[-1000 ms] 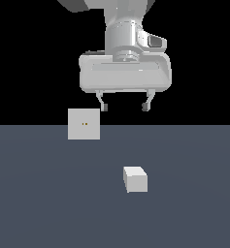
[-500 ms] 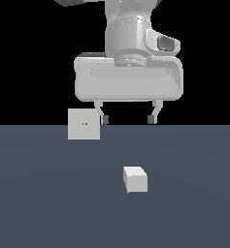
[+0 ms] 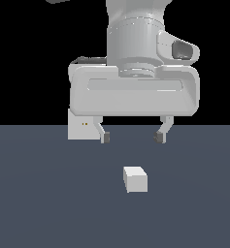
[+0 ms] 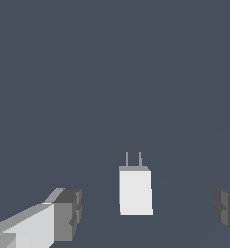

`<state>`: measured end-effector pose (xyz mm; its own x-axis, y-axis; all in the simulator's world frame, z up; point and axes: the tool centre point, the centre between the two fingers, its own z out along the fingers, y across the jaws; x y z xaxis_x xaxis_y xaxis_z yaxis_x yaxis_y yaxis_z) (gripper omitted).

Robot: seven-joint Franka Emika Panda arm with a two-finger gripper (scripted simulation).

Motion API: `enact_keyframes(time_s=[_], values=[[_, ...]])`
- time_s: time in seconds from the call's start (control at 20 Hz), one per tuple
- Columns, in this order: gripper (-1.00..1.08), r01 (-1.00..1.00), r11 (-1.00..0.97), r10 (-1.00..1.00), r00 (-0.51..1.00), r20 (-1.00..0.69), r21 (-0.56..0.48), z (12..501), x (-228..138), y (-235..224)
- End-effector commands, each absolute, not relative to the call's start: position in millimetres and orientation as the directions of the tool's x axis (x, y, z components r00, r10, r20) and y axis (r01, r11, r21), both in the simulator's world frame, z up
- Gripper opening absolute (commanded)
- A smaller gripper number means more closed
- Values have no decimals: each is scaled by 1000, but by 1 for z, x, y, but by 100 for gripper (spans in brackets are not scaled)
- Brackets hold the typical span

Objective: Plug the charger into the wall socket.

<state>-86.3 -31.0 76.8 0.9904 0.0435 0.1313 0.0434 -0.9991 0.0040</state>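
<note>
The background is plain black in the upper half of the exterior view, and below it lies a flat dark blue-grey floor point(image 3: 39, 203) that fills the whole lower half. In the wrist view this same floor point(image 4: 111, 72) fills nearly all of the picture.

The gripper point(image 3: 132, 137) hangs from the big pale grey hand of the Panda arm, in the centre of the exterior view. Its two fingers point down and stand wide apart, with nothing between them; the dark pads point(image 3: 106, 137) at the ends hang above the floor and touch nothing. In the wrist view, the gripper point(image 4: 148, 213) shows one pad point(image 4: 68, 213) and one more at the edge, again far from each other.

The charger point(image 3: 135, 179) is a small off-white block that lies on the floor, at about 6 o'clock from the gripper in the exterior view, below the gap between the fingers and apart from them. In the wrist view the charger point(image 4: 135, 191) lies between the two pads, and two thin prongs stick out of its far end.

The wall socket point(image 3: 82, 128) is a light grey upright panel with two tiny orange dots. It stands at about 9 o'clock from the gripper in the exterior view, and the hand hides its upper part.
</note>
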Motion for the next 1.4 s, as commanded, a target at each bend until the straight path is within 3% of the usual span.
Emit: enact_keyframes(time_s=[0.0, 0.7, 1.35], values=[[100, 47, -999, 47, 989, 142, 3, 71, -91, -32], [100, 52, -999, 51, 987, 154, 1, 59, -98, -33], [100, 53, -999, 52, 986, 156, 0, 14, -99, -32]])
